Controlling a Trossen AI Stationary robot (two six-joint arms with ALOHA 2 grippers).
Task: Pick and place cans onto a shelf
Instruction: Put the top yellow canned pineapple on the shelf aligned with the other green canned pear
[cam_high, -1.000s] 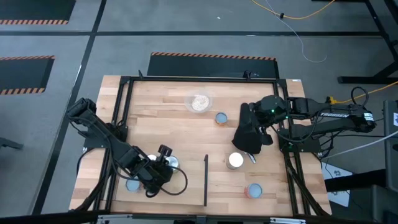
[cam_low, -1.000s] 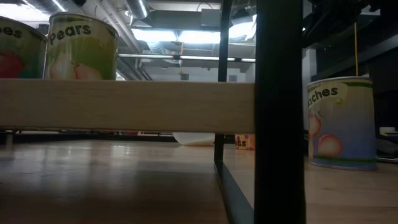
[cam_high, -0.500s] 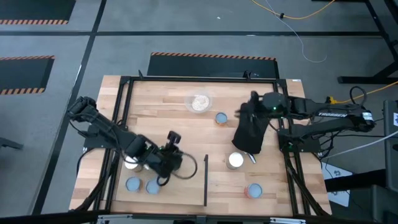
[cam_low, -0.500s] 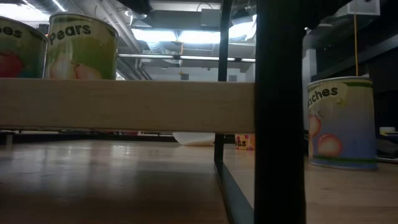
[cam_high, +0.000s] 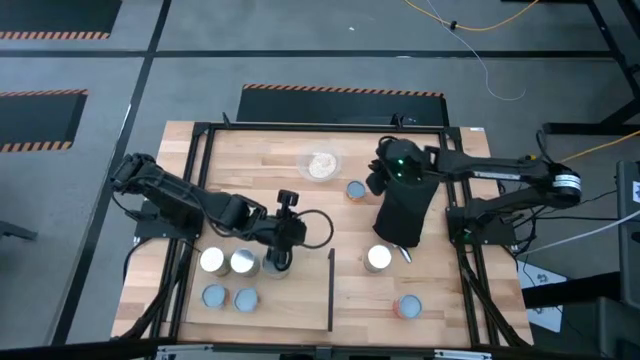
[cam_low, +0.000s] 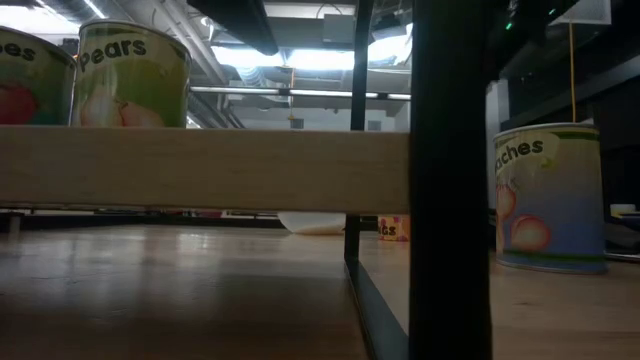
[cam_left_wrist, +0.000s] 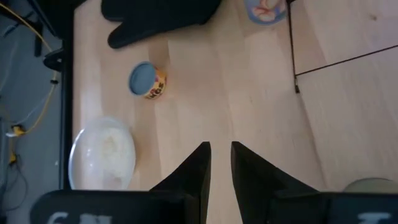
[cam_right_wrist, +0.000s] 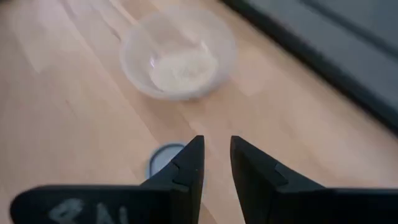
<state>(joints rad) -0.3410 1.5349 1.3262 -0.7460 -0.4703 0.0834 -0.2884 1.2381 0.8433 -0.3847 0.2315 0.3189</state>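
The desk (cam_high: 420, 290) is a light-wood top in a black frame. The shelf (cam_high: 295, 300) takes up its 7 o'clock part. Its black strip (cam_high: 331, 290) marks the edge, with the long axis running 12 to 6. In the low view the shelf (cam_low: 200, 170) is a raised plank lying level across the frame.

The left arm reaches from 9 o'clock toward the middle. The left gripper (cam_high: 290, 222) hangs above the shelf's 12 o'clock edge and points toward 3 o'clock. Its jaws are almost pressed together, with only a slit between them, and they pinch nothing (cam_left_wrist: 217, 149).

The right arm stretches in from 3 o'clock. The right gripper (cam_high: 380, 172) is over the 12 o'clock end of the mitt (cam_high: 402, 215) and points toward 10 o'clock. Its jaws are likewise nearly together and empty (cam_right_wrist: 216, 146).

The bowl (cam_high: 321, 165) sits near 12 o'clock.

All the cans stand upright with their tops facing up. Five are on the shelf: a row of three (cam_high: 212, 261) (cam_high: 243, 262) (cam_high: 272, 266), the last partly under the left arm, and two nearer 6 o'clock (cam_high: 214, 296) (cam_high: 245, 298).

Three are on the bare desk right of the strip:
- The blue-topped can (cam_high: 354, 189) is between the bowl and the mitt, just ahead of the right gripper.
- The white-topped can (cam_high: 378, 257) is at the mitt's 6 o'clock end.
- The last can (cam_high: 407, 306) is near 5 o'clock.

In the low view a Pears can (cam_low: 133, 75) stands on the plank, and a Peaches can (cam_low: 550, 195) stands on the desk.
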